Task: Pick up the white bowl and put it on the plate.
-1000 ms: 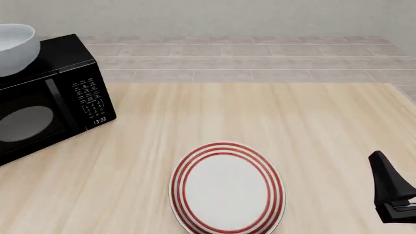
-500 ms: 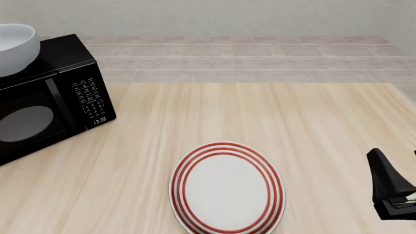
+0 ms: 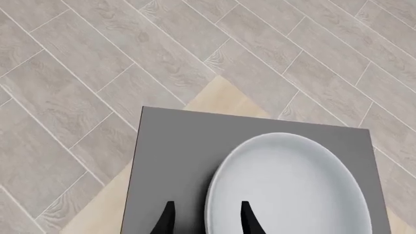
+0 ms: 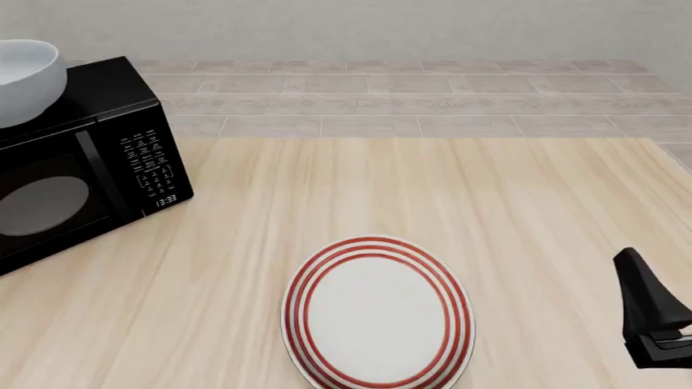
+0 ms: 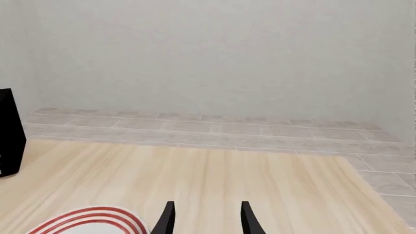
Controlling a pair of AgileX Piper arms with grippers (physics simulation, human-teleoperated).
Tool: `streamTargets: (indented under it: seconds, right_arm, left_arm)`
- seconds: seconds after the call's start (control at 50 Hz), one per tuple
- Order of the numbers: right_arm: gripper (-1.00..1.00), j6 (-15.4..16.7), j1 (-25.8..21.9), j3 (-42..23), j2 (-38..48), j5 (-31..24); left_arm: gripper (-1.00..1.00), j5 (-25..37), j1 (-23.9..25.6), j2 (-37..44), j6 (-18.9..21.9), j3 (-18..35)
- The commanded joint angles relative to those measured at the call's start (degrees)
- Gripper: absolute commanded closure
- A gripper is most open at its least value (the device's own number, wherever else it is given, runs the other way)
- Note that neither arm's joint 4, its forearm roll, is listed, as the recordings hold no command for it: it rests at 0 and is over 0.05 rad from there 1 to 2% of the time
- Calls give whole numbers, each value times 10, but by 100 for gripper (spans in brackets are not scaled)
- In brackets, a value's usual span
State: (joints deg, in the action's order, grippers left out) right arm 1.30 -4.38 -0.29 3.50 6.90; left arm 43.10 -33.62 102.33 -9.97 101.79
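- On the microwave [image 4: 81, 154], the white bowl [image 4: 24, 79] is sitting, with the left gripper [image 3: 205, 218] hanging open astride its rim.
- Near the right gripper [image 5: 205, 218], also open, the plate [image 4: 378, 312] is lying on the table [image 4: 519, 211].

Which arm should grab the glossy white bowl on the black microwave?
Left. The left gripper is open above the microwave, one fingertip near the glossy white bowl's rim. The right gripper sits at the table's far right, beyond the red-ringed plate.

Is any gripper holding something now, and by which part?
Nothing is held. The left gripper hangs open above the bowl's rim on the microwave. The right gripper is open and empty.
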Motion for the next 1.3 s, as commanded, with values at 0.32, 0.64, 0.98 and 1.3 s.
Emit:
streamTargets:
  seconds: [0.32, 0.64, 0.98, 1.3]
  right_arm:
    - [-100, 0, 2, -6, -18, -19]
    - [-100, 0, -1, -3, -3, -4]
    - [-100, 2, -4, -3, 17, 17]
    - [-100, -1, -1, 0, 17, 19]
  left_arm:
    - [-100, -10, 2, 21, 3, -3]
    - [-100, -26, 3, 29, 14, -15]
    - [100, -33, -6, 20, 25, -25]
    - [100, -28, 15, 14, 9, -19]
